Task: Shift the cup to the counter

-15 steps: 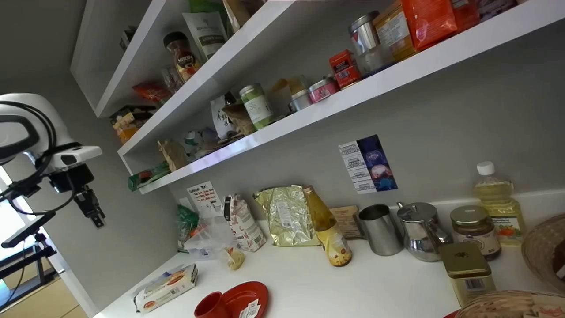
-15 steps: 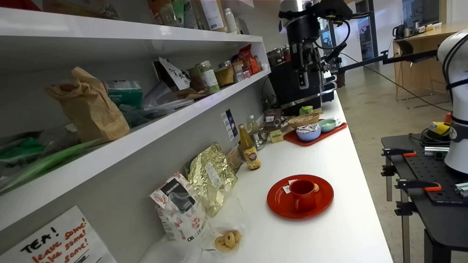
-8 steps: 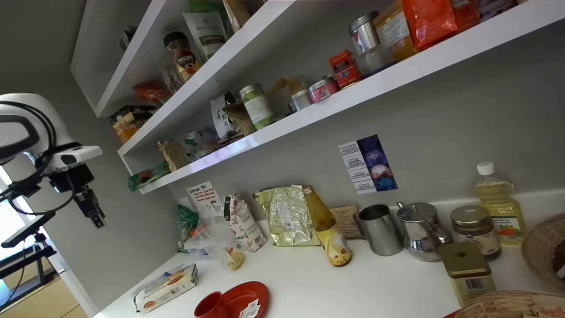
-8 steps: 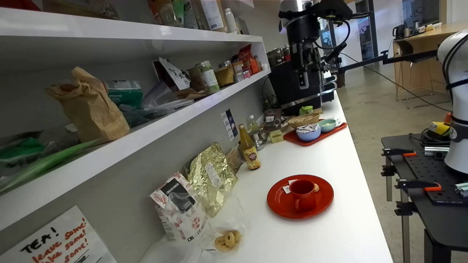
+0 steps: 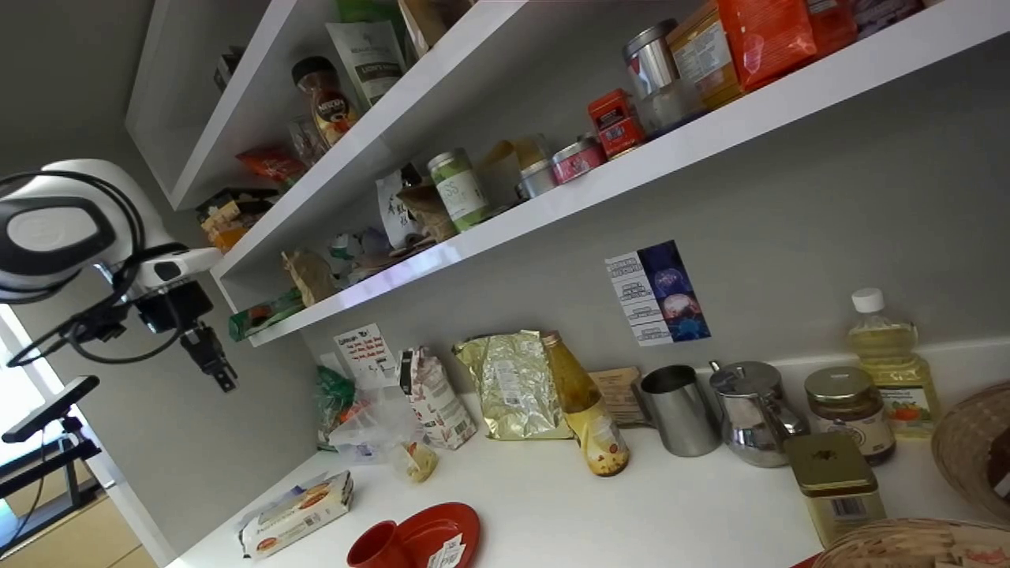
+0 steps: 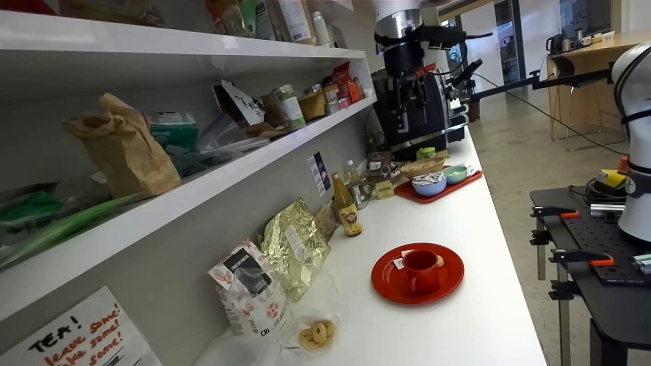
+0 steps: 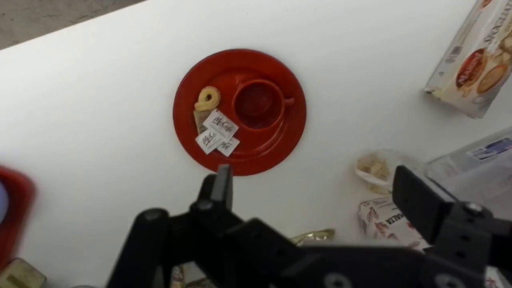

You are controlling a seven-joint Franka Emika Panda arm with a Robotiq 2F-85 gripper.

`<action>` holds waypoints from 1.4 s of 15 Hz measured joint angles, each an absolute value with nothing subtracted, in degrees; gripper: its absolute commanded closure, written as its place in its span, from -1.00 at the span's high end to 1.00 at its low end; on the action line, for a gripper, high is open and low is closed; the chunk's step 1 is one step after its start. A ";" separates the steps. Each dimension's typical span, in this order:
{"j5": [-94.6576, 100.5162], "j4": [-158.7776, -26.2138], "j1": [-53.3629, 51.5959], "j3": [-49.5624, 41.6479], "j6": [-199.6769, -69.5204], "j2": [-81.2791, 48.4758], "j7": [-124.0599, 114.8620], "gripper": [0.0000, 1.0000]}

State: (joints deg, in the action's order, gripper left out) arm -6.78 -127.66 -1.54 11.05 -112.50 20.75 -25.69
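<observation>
Wrist view: gripper (image 7: 314,180) along the bottom edge, fingers (image 7: 418,204) standing wide apart. Cup (image 7: 259,105) is upright on a red plate (image 7: 288,140), off-center, handle pointing out toward the rim; plate lies on the white counter (image 7: 112,120). Plate also carries a ring biscuit (image 7: 206,105) and overlapping McCafé packets (image 7: 221,125), packets just beside the cup, can't tell if they touch it. Biscuit pack (image 7: 476,70) lies on the counter at the right of that view, small bag of ring biscuits (image 7: 374,168) nearer the fingers. Both exterior views: gripper hangs well above counter height, well apart from the cup, finger gap hard to read from there. In an exterior view the cup (image 5: 379,546) is partly cut by the bottom edge; steel jug (image 5: 682,414), steel teapot (image 5: 753,422), lidded jar (image 5: 856,414), gold tin (image 5: 836,481) and a bottle of yellow liquid (image 5: 899,383) stand grouped toward the wall (image 5: 789,237). In an exterior view the cup shows whole; gold foil bag (image 6: 296,249) and slim yellow bottle (image 6: 348,208) are along the wall, red tray (image 6: 405,191) sits farther down the counter with a foil-topped blue bowl (image 6: 430,189) and a green bowl (image 6: 455,175) on it. White wall shelves (image 6: 152,217) above, stocked; arm base (image 6: 635,213) stands on a black table (image 6: 623,310)
</observation>
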 measured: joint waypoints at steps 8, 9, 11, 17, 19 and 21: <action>0.43 -127.82 0.04 10.15 -118.16 8.03 -25.83 1.00; 0.71 -128.48 0.03 9.89 -119.13 6.70 -25.82 1.00; 0.94 -130.10 -0.02 9.07 -121.04 4.00 -25.80 1.00; 1.29 -134.34 -0.79 7.37 -126.36 -3.48 -26.09 1.00; 1.29 -134.38 -1.75 7.34 -128.19 -5.78 -27.71 1.00; 1.29 -134.06 -3.12 7.32 -129.94 -7.56 -30.75 1.00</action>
State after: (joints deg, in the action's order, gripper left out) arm 1.29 -134.06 -3.12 7.32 -129.94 -7.56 -30.75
